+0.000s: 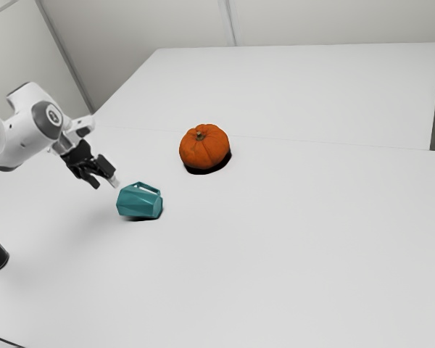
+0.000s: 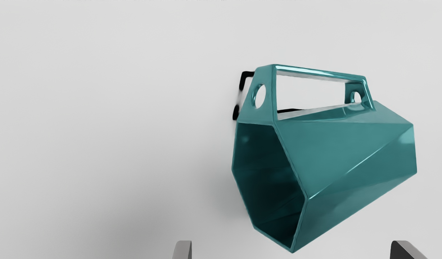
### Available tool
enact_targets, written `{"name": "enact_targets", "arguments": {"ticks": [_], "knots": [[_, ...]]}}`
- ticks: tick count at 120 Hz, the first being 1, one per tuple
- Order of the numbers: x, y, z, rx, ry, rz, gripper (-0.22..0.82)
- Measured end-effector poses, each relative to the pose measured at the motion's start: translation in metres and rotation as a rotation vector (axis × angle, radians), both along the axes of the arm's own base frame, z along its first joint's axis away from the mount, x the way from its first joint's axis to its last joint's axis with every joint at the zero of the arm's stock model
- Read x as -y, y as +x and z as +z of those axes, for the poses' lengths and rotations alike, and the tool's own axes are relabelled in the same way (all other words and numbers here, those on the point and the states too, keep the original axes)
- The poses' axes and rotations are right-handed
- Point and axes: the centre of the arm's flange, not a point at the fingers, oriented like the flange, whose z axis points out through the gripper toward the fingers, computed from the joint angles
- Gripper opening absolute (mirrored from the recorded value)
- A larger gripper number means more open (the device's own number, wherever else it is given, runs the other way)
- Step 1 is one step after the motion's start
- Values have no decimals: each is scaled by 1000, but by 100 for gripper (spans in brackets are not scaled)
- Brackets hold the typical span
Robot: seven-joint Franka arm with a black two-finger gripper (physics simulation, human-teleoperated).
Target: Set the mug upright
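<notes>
The teal mug (image 1: 140, 203) is lying on its side on the white table (image 1: 275, 254), its mouth (image 2: 267, 180) facing sideways and its handle (image 2: 321, 73) standing out from the body. The tool (image 2: 294, 249) is hovering near it, on the arm's side in the exterior view, with its two fingers standing wide apart and holding nothing. An orange pumpkin (image 1: 204, 148) is sitting farther back, apart from the mug, and is probably not getting in the way. The step in hand seems to be lining up for a grasp, so the real work of righting is still waiting. The mug is looking rigid and fairly light, perhaps glazed or hard plastic; its glossy skin is catching the light and may be offering little grip. The flat facets are giving the pads something to sit against, but the body is tapering away from the mouth, so a squeeze on slanting faces could be sending it sliding or rolling. The wall at the rim is looking thin, and if brittle it would be asking for a gentle pinch. The handle's straight bar is presenting a narrow, easy hold, though the body might be swinging beneath it; a firm hold across the body, near the mouth, would be steering the turn better.
</notes>
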Motion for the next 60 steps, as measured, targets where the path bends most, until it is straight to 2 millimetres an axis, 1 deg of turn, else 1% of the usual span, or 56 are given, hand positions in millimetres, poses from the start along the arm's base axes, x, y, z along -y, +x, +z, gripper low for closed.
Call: {"name": "enact_targets", "arguments": {"ticks": [30,60], "knots": [[-21,-12,-18,70,-71,5,60],[-25,-15,-34,134,-158,16,60]]}}
